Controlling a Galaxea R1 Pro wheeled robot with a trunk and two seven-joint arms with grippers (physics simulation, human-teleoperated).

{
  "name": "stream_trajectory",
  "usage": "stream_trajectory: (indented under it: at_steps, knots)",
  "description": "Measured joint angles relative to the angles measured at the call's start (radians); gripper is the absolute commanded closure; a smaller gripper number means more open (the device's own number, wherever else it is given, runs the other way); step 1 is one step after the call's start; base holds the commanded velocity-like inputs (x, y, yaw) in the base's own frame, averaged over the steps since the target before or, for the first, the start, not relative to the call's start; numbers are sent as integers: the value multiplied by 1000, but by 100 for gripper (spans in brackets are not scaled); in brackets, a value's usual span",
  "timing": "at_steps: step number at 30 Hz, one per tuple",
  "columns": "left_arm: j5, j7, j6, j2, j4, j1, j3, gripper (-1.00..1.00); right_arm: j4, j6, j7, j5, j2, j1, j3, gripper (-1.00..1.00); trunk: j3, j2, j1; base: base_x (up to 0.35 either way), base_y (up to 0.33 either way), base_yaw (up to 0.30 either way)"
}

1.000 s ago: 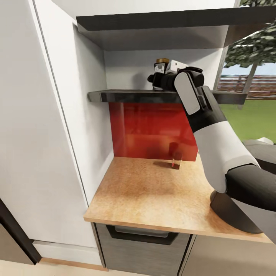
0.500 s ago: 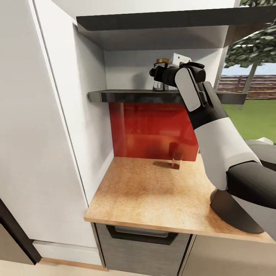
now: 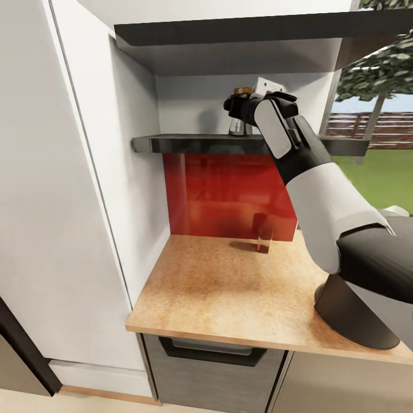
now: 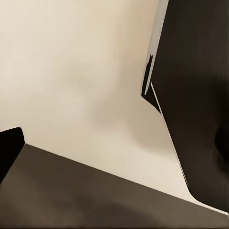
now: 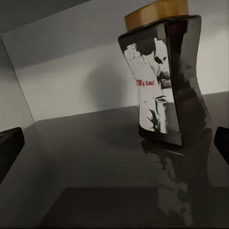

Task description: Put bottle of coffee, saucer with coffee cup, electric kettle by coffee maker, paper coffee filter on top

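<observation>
Cabinetry in white fills your left side, and beside it sits the speckled tan wooden countertop (image 3: 229, 287) backed by a glossy red splash panel (image 3: 223, 195), with a small dark glass tumbler (image 3: 263, 232) standing near that panel. Above it runs the dark kitchen shelf (image 3: 189, 143), and on that shelf stands the waisted dark glass bottle of coffee with the gold lid (image 5: 164, 76), upright, its long axis vertical, label facing your right wrist camera. Your right gripper (image 3: 238, 109) is raised to shelf height and sits just beside the bottle. In the right wrist view the two dark fingertips (image 5: 10, 148) show at opposite edges of the picture, so the jaws stand wide apart and hold nothing. The bottle lies ahead of the claw and off toward one finger rather than centred between them, so I judge you need a sideways correction before pushing in, then a close across the narrow waist. Your right arm is clearly the nearer one. Of the left gripper both dark fingertips show, at opposite edges of the picture, so it stands open.
</observation>
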Motion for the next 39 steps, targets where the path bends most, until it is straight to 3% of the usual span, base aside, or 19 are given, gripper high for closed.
stream_trajectory:
  at_steps: [5, 14, 16, 20, 26, 39]
  knots:
    - [0, 0, -2, 0, -1, 13, 1, -100, 41, -48, 1, 46, 14, -26, 0, -100, 0, 0, 0, 0, 0, 0]
    - [0, -1, 0, 2, -1, 26, 0, -100, 43, -92, 1, 55, 17, -34, -3, -100, 0, 0, 0, 0, 23, 0]
    - [-5, 1, 3, 13, -2, 37, -3, -100, 54, -103, -2, 66, 14, -24, 2, -100, 0, 0, 0, 0, 0, 0]
    - [-6, 0, 4, 14, -1, 40, -5, -100, 52, -93, -3, 75, 17, -24, 3, -100, 0, 0, 0, 41, 0, 0]
    - [-33, 1, 4, 29, 3, 40, -6, -100, 45, -90, -4, 110, -4, -22, 4, -100, 0, 0, -1, 242, 0, 0]
    - [-37, 0, 3, 29, 10, 40, -7, -100, 46, -90, -6, 183, -5, -22, 5, -100, 0, 0, 0, 102, 0, 0]
